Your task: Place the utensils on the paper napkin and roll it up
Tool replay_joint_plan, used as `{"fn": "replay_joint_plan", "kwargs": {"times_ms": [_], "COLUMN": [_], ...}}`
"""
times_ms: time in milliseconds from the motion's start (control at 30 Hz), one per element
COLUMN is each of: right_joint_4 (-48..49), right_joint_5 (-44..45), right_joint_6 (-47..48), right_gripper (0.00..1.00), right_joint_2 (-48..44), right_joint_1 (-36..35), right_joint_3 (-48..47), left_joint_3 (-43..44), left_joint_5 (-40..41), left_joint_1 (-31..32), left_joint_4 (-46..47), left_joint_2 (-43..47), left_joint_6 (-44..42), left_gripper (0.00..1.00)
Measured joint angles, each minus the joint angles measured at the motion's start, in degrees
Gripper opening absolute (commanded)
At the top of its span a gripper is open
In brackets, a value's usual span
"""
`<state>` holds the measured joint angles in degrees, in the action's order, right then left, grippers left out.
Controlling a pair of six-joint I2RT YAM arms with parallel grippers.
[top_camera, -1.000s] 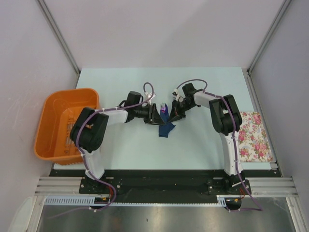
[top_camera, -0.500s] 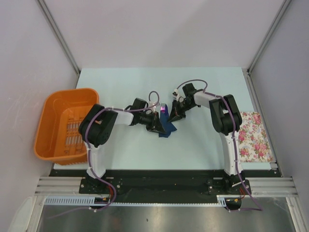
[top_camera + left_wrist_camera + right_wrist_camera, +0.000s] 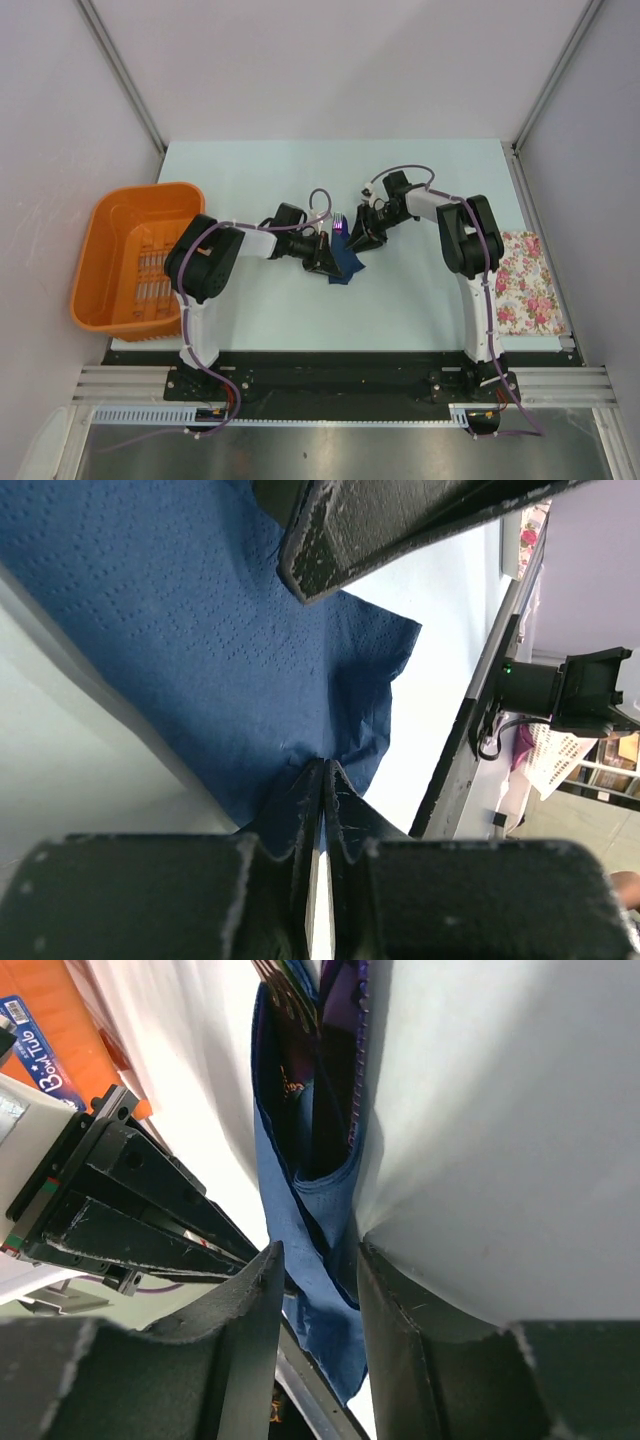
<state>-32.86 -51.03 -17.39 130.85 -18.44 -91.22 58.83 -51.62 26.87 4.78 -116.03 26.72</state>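
1. Where the two arms meet at the middle of the table [image 3: 430,180], one paper napkin [image 3: 347,264] lies crumpled. It is dark navy, and the purple utensils [image 3: 341,221] stick out of its far end. At least two pieces show, but a sure count is not possible.
2. Two grippers are at it. The left gripper [image 3: 324,780] comes in from the napkin's left side, its fingers pressed together with a fold of the paper pinched between them.
3. The right gripper [image 3: 320,1252] reaches in from the right. Its jaws stand apart and the folded napkin runs through the gap. I cannot tell whether either pad presses on it.
4. One orange basket [image 3: 100,250] sits at the table's left edge and one white floral cloth [image 3: 525,280] at its right edge. Both are well apart from the napkin.
5. From above, most of the napkin shows between the two gripper heads. Its middle, its near tip and the tops of the utensils show.
6. The left wrist view shows the pinch and the paper's dotted embossing, with a dark finger of the right gripper crossing above it, but no utensils.
7. Only the right wrist view shows the utensils wrapped inside the napkin's fold, with fork tines and a toothed edge visible. It also shows the left gripper just left of the napkin and a corner of the basket.
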Motion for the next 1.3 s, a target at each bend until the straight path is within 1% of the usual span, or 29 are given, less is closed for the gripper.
{"fn": "replay_joint_plan", "kwargs": {"times_ms": [200, 300, 333, 400, 433, 500, 533, 600, 700, 733, 867, 1133, 1300], "right_joint_4": [-0.6, -1.3, -1.6, -2.0, -2.3, -2.8, -3.0, -3.1, -3.1, -3.1, -3.1, -3.1, -3.1], "right_joint_5": [-0.1, -0.1, 0.1, 0.6, 0.8, 1.4, 1.8, 2.2, 2.3, 2.3, 2.3, 2.3, 2.3], "right_joint_6": [0.8, 1.7, 2.1, 3.0, 3.3, 4.2, 4.4, 4.8, 5.1, 5.2, 5.2, 5.2, 5.2], "right_gripper": [0.41, 0.34, 0.29, 0.23, 0.13, 0.05, 0.00, 0.00, 0.00, 0.00, 0.00, 0.00, 0.00], "right_joint_2": [0.0, 0.0, 0.0, 0.0, 0.0, 0.0, 0.0, 0.0, 0.0, 0.0, 0.0, 0.0, 0.0], "right_joint_1": [0.1, -0.2, -0.3, -0.6, -0.8, -1.0, -1.0, -1.0, -0.9, -0.9, -0.9, -1.2, -1.3], "right_joint_3": [0.0, 0.0, 0.0, 0.2, 0.3, 0.5, 0.6, 0.7, 0.7, 0.7, 0.7, 0.7, 0.7], "left_joint_3": [0.3, 0.4, 0.4, 0.5, 0.5, 0.5, 0.6, 0.9, 1.2, 1.2, 1.2, 1.2, 1.1], "left_joint_5": [0.2, 0.3, 0.3, 0.3, 0.3, 0.3, 0.3, 0.3, 0.3, 0.3, 0.5, 2.4, 3.1], "left_joint_1": [0.0, 0.0, 0.0, 0.0, 0.0, 0.0, 0.0, 0.0, 0.0, 0.0, 0.3, 1.6, 4.0], "left_joint_4": [-0.6, -0.9, -1.0, -1.1, -1.1, -1.1, -1.3, -1.8, -2.5, -2.5, -3.0, -3.6, -2.3], "left_joint_2": [0.0, 0.0, 0.0, 0.0, 0.0, 0.0, 0.0, 0.0, 0.1, 0.2, 1.2, 3.5, 3.5], "left_joint_6": [-0.3, -0.4, -0.5, -0.9, -1.0, -1.4, -1.5, -1.9, -2.5, -2.8, -4.9, -7.6, -7.3], "left_gripper": [0.09, 0.09, 0.09, 0.09, 0.09, 0.09, 0.10, 0.11, 0.16, 0.20, 0.27, 0.27, 0.23]}}
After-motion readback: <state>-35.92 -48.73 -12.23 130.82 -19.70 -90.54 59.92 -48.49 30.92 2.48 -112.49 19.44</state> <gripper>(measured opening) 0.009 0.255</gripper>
